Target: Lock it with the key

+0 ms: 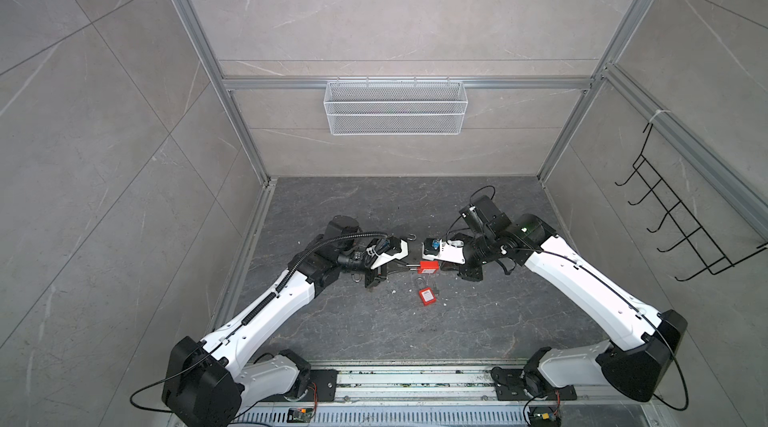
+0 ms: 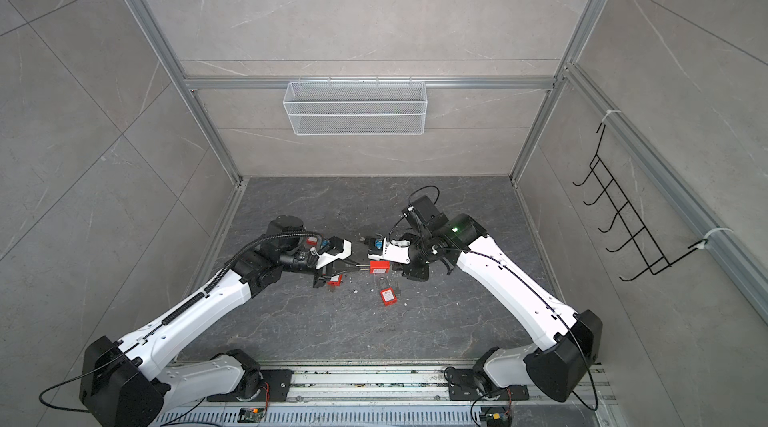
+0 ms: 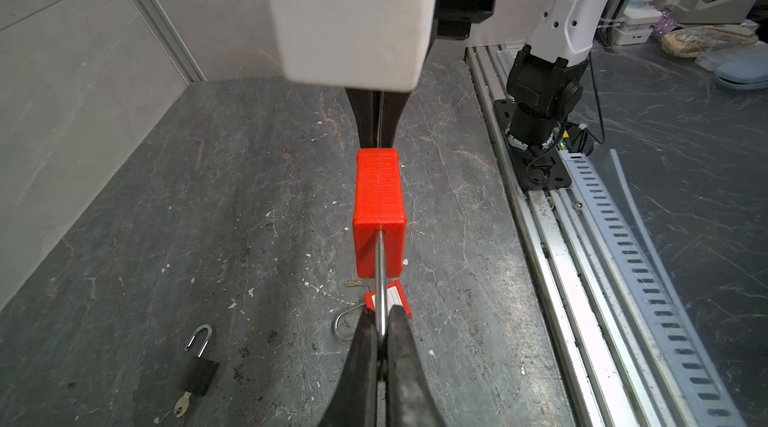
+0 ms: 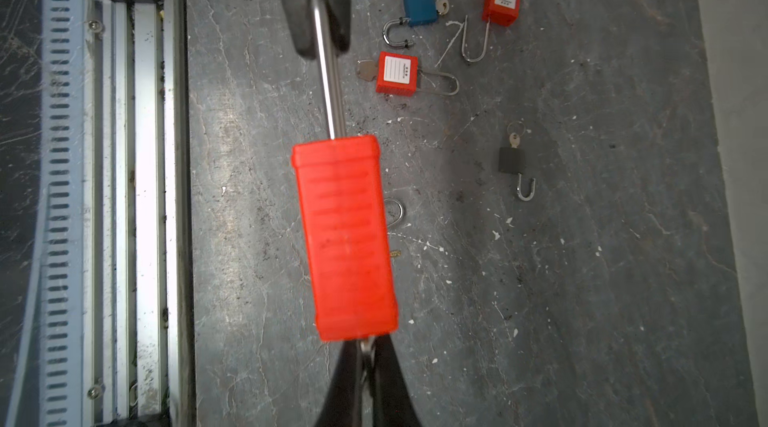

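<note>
Four red padlocks (image 2: 379, 266) (image 2: 388, 297) (image 2: 335, 279) (image 2: 310, 241), one blue (image 4: 420, 7), one black (image 4: 512, 160)

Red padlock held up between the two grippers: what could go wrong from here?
The left gripper pinches only the thin, smooth shackle, so the red padlock could swivel when twisted. The right gripper grips just a sliver of key; it may slip off.

Left arm (image 1: 266, 312) and right arm (image 1: 582, 275) reach inward, both jaws clamped.
</note>
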### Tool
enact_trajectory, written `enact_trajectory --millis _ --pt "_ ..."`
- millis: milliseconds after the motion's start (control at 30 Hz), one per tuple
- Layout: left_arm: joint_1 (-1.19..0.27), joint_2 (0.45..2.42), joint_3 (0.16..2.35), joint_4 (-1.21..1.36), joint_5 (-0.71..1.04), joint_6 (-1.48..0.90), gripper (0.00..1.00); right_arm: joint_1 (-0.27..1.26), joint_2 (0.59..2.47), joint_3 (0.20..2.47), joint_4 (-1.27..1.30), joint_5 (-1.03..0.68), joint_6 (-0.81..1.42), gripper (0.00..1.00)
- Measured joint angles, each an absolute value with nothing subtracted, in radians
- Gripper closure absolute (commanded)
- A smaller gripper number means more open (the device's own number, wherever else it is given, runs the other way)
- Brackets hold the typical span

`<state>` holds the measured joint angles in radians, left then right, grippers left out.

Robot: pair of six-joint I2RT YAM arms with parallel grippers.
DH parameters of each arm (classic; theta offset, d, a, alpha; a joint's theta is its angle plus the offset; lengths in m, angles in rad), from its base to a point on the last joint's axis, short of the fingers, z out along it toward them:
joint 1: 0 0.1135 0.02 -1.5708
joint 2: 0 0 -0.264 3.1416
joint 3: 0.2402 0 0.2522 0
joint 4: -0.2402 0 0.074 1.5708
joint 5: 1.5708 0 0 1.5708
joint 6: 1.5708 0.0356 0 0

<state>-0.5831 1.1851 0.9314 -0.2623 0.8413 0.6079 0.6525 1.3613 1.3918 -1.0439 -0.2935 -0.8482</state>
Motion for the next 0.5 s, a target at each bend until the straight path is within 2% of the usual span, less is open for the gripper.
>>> enact_trajectory --millis 133,333,500 --pt "-0.583 1.216 0.937 -0.268 0.881 0.593 1.00 0.664 1.310 1.329 -0.991 -0.257 -0.858 0.97" --pt "-0.583 1.224 0.944 -0.266 0.902 0.590 1.00 0.668 1.283 1.306 -0.964 -0.248 -0.866 0.88" --pt "-0.580 1.228 0.950 -0.267 0.903 0.590 1.00 0.670 1.284 1.306 -0.962 -0.255 -0.884 0.87"
